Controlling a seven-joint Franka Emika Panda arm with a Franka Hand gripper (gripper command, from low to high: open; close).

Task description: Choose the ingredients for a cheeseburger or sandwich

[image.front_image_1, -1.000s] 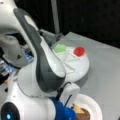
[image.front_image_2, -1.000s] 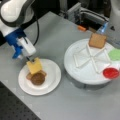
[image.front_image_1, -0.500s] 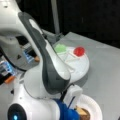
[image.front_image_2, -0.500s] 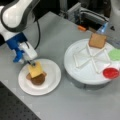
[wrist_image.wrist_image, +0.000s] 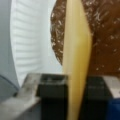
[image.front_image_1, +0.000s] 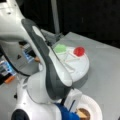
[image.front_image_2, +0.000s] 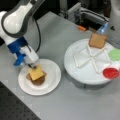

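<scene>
pinching the cheese [image.front_image_2: 36,72] edge-on, gripper [image.front_image_2: 32,66] sits at the plate [image.front_image_2: 53,80] rim on a front view's left; cheese lies just over the patty [image.front_image_2: 39,80], tilted, its far corner reaching toward plate centre, patty directly under it in wrist view [wrist_image.wrist_image: 105,37]

1. Arm [image.front_image_2: 17,18]: white Panda w/ dark joint seams, coming in from a front view's top left, elbow bulked high, wrist bent downward.
2. In a front view the arm [image.front_image_1: 47,75] fills the left and centre, forearm sloping down toward the bottom edge.
3. Wrist: blue mount [image.front_image_2: 17,48] just above the hand.
4. Hand [image.front_image_2: 32,66]: pointing down, low over the plate, tips at the upper-left corner of the cheese square [image.front_image_2: 37,72].
5. Wrist view: both dark fingers [wrist_image.wrist_image: 51,95] pressed against the cheese square [wrist_image.wrist_image: 76,62] (seen edge-on), one each side.
</scene>
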